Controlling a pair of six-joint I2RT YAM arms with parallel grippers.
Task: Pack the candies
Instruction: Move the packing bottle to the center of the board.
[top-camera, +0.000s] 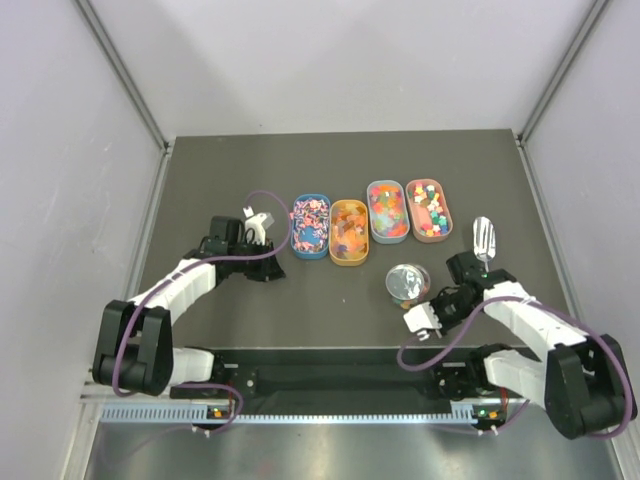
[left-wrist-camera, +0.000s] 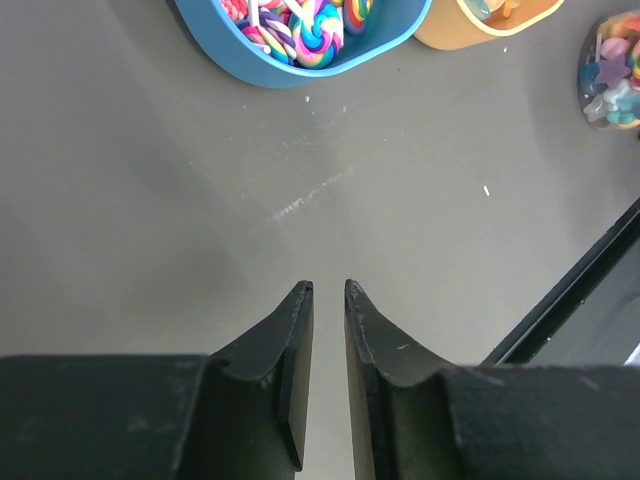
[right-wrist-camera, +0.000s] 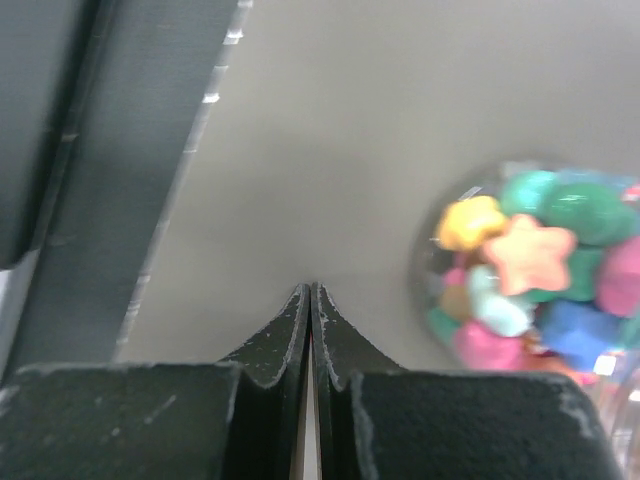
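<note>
Right hand (right-wrist-camera: 311, 290): shut, empty, jar (right-wrist-camera: 530, 270) just beside
Left hand (left-wrist-camera: 328, 288): slightly apart, empty
Scoop (top-camera: 484, 236): right of four trays (top-camera: 311, 256)
Bench (top-camera: 200, 180): dark grey; walls (top-camera: 60, 120) pale

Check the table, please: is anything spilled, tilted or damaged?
Nothing serious. A pale scuff and a few white specks mark the table near the blue tray. I cannot tell whether they are candy crumbs.

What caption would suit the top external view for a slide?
Four oval trays of candies, a candy-filled clear jar and a silver scoop on the dark table, beyond two robot arms.
</note>
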